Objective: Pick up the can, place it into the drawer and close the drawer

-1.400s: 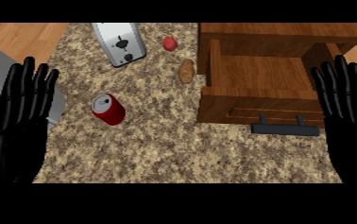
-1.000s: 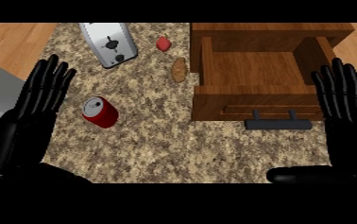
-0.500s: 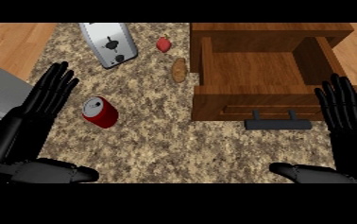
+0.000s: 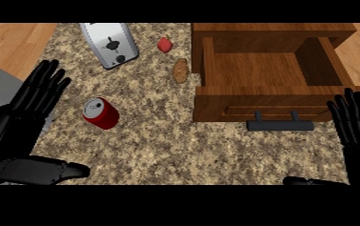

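Nearest the lower edge, the left hand point(image 4: 35, 101) is seen at the view's left, fingers straight and spread, thumb held apart below; nothing is held. The right hand point(image 4: 348, 120) is seen at the right edge, just beside the drawer front, fingers likewise straight and empty. The can point(image 4: 100, 114), red with a silver top, is found on the desk point(image 4: 175, 148) a little right of the left hand's fingers, untouched and well apart from the drawer point(image 4: 260, 70). Whether it stands upright or leans cannot be settled from this steep angle. The drawer is pulled out, its wooden floor bare, its black handle point(image 4: 280, 125) on the near side. Farther off, a brown oblong item point(image 4: 181, 70) lies just beside the drawer's left wall, a small red item point(image 4: 165, 44) beyond it, and a toaster point(image 4: 109, 44) at the far left. The step in hand is judged to be the reach for the can; pick-up is not yet begun. For a clean grasp, fingers and thumb should be set on opposite sides of the red body and closed only once the can sits between them. The carry should be kept high enough to pass the drawer's left wall.
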Robot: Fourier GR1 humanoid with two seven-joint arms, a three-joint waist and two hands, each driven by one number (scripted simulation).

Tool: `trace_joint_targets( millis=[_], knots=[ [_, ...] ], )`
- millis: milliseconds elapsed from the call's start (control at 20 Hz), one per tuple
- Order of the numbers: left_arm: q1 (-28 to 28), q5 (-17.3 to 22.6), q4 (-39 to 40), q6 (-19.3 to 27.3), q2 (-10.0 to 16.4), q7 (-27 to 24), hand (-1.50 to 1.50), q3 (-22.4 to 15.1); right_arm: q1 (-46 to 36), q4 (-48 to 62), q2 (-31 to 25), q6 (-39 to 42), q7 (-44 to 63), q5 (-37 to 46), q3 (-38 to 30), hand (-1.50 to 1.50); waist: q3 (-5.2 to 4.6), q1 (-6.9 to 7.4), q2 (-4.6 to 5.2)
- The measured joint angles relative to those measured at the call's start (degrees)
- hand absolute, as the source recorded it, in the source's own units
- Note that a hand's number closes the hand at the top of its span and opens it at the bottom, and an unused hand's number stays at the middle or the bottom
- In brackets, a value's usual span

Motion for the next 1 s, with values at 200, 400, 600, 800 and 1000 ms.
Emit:
trace_joint_targets(
  millis=[200, 400, 600, 800, 1000],
  knots=[
    [-1.2, -0.7, 3.9, -0.5, -0.3, -1.6, -1.50, 1.3, 1.6, 0.4, -0.1, 1.5, -1.3, -0.5, -1.3, -1.50, -0.01, -0.05, 0.02],
    [-2.2, -1.2, 6.8, -1.5, -0.2, -2.8, -1.50, 2.5, 1.0, 1.6, 0.5, 2.2, -2.1, -0.3, -1.9, -1.50, 0.00, -0.02, 0.02],
    [-2.4, -3.4, 10.9, -1.9, -1.7, -6.3, -1.50, 1.6, 1.1, 1.5, 0.4, 3.1, -2.2, -1.0, -3.2, -1.50, -0.02, -0.04, 0.03],
    [-3.0, -6.0, 16.0, -1.9, -2.9, -10.8, -1.50, 1.0, 2.4, 1.3, 0.8, 4.2, -3.3, -0.9, -3.7, -1.50, -0.01, -0.09, 0.04],
    [-3.6, -7.2, 20.4, -1.9, -3.2, -14.1, -1.50, 1.6, 2.2, 1.5, 1.1, 4.8, -3.6, -1.0, -4.5, -1.50, -0.02, -0.07, 0.04]
  ],
)
